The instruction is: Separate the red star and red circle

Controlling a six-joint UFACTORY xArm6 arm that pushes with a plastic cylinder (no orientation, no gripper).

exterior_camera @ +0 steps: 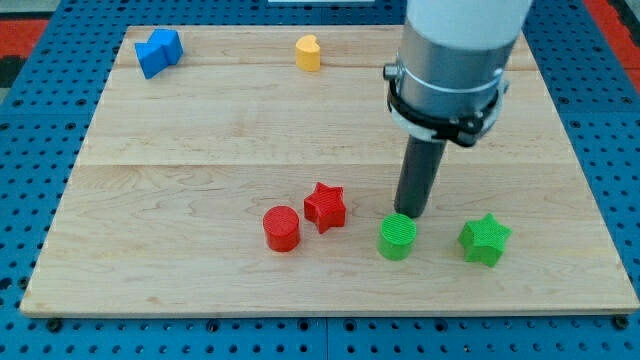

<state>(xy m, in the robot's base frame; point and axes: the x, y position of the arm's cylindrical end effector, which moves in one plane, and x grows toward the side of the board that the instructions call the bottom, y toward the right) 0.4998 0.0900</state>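
Note:
The red star lies on the wooden board, low and near the middle. The red circle sits just to its lower left, almost touching it. My tip stands to the right of the red star, about a block's width away, right behind the top edge of a green circle. The rod hangs from the grey arm at the view's top right.
A green star lies right of the green circle. A blue block sits at the board's top left corner. A yellow block sits at the top middle. The board's bottom edge runs just below the red and green blocks.

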